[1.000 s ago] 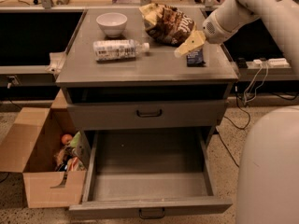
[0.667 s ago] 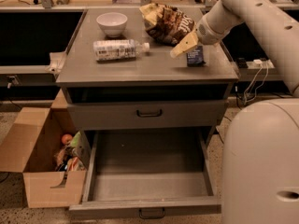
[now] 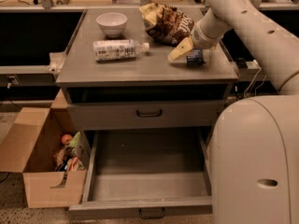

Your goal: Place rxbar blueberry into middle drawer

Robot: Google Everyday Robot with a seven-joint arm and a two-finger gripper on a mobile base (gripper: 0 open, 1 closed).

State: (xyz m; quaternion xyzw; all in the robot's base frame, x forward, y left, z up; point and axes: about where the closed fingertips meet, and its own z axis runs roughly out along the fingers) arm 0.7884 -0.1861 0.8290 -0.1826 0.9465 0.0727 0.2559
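The rxbar blueberry [image 3: 194,58], a small dark navy bar, stands on the grey cabinet top [image 3: 117,71] near its right edge. My gripper [image 3: 183,54] is low over the cabinet top, right at the bar's left side, with my cream arm [image 3: 233,8] coming in from the upper right. The middle drawer [image 3: 140,203] is pulled out wide below, and its deep grey tray holds nothing.
A white bowl [image 3: 111,23], a lying plastic bottle [image 3: 119,49] and a brown-and-cream chip bag [image 3: 168,22] share the cabinet top. A shut drawer front with a black handle [image 3: 149,112] is above the open drawer. An open cardboard box [image 3: 35,162] stands left; my base [image 3: 257,162] fills the right.
My arm has swung in and the gripper has dropped slightly lower and left beside the bar. The bar has not moved.
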